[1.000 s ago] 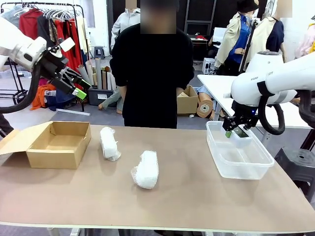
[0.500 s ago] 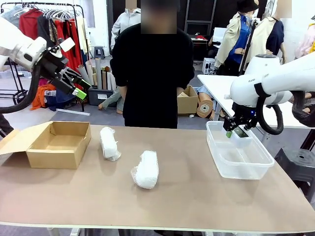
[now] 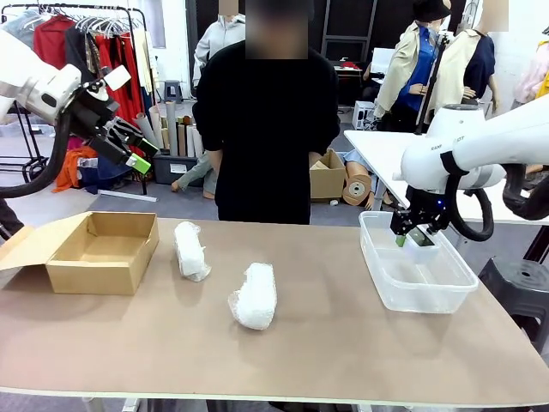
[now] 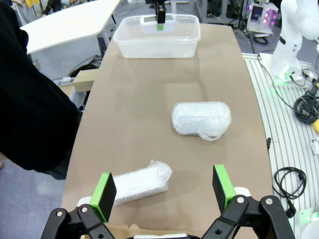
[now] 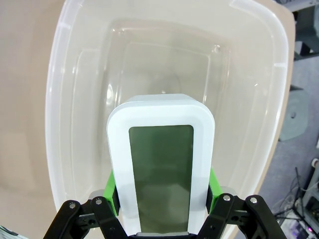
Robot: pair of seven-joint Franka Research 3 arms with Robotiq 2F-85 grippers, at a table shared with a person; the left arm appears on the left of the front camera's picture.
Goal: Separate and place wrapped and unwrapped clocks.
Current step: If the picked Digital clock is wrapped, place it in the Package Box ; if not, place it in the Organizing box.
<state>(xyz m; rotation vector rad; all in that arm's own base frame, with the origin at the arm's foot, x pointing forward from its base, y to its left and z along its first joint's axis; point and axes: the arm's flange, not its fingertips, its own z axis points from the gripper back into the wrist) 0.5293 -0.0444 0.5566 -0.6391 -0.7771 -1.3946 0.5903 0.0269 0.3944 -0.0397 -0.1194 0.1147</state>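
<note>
Clock [image 5: 160, 169] slightly lower, lengthwise between right fingers [image 5: 112, 191]

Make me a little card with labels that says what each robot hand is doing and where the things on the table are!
right gripper: shut on the unwrapped clock, held over the clear tub
left gripper: open, raised at the table's left side
wrapped bundles: one beside the cardboard box, one mid-table
person: standing at the far side
</note>
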